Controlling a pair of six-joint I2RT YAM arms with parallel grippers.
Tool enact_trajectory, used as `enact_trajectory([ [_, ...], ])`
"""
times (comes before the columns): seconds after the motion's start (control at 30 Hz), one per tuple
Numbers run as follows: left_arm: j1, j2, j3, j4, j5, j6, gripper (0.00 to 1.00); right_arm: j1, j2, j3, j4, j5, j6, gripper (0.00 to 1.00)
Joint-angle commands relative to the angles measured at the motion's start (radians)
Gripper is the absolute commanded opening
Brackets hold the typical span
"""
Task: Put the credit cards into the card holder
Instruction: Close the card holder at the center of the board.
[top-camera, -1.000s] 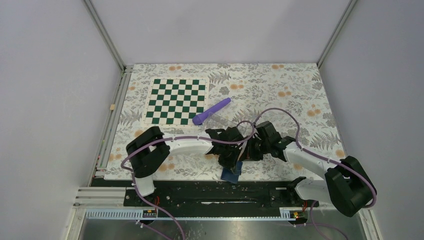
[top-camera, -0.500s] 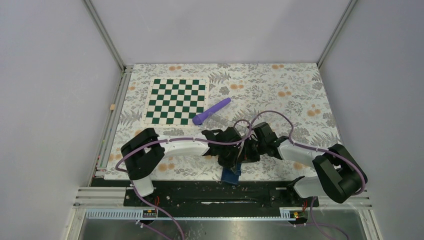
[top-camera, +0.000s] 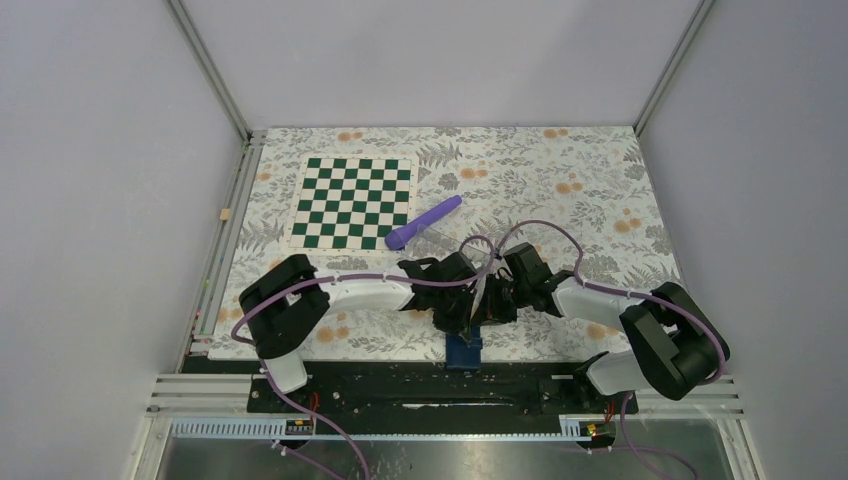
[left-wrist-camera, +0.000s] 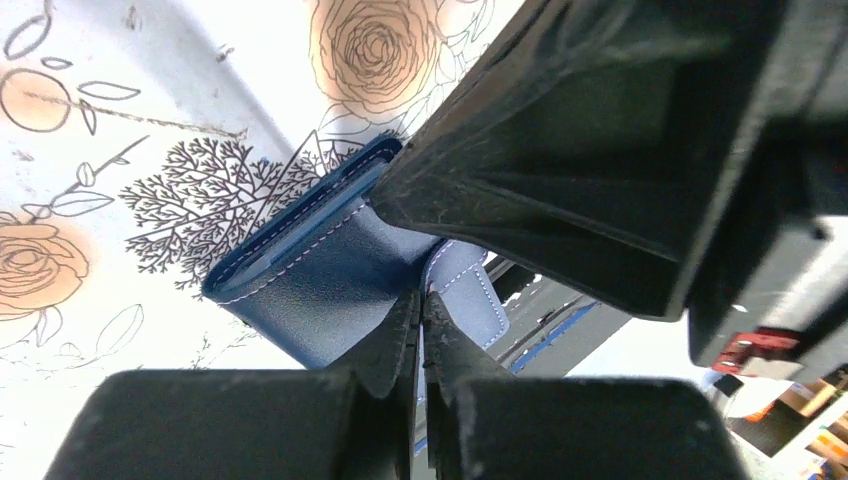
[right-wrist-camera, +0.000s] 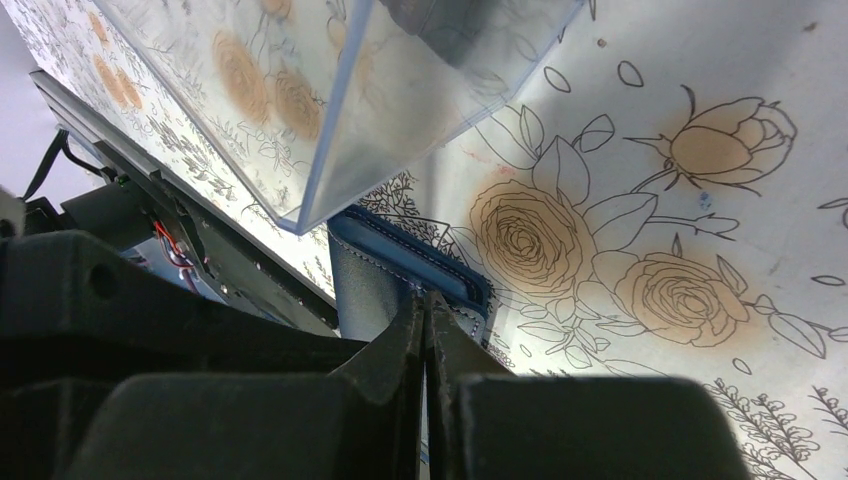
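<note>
Floral table (top-camera: 600, 180) bears both arms near its front edge. Left jaws are pressed together, the card holder (top-camera: 463, 352) just past their tips, lying squarer than a second ago. Right jaws, likewise pressed together, face it, elbow swung inward.

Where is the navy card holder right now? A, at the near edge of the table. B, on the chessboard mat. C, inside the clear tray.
A: the card holder lies at the near edge of the table, well away from the chessboard mat.
</note>
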Motion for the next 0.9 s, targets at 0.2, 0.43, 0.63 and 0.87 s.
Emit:
enact_trajectory([
  [0.2,0.008,-0.042,-0.091,0.119,0.042,-0.093,0.0,0.013,0.007,0.012,-0.063,0.049,-0.04,0.0],
  [0.43,0.006,-0.047,-0.073,0.035,-0.017,-0.072,0.0,0.015,0.001,0.013,-0.074,0.057,-0.041,0.0],
  [0.63,-0.004,-0.042,-0.038,-0.035,-0.052,-0.047,0.0,0.016,0.006,0.016,-0.077,0.057,-0.043,0.0],
  [0.87,-0.019,-0.006,-0.036,-0.042,-0.051,-0.04,0.0,0.019,0.005,0.02,-0.085,0.061,-0.046,0.0],
])
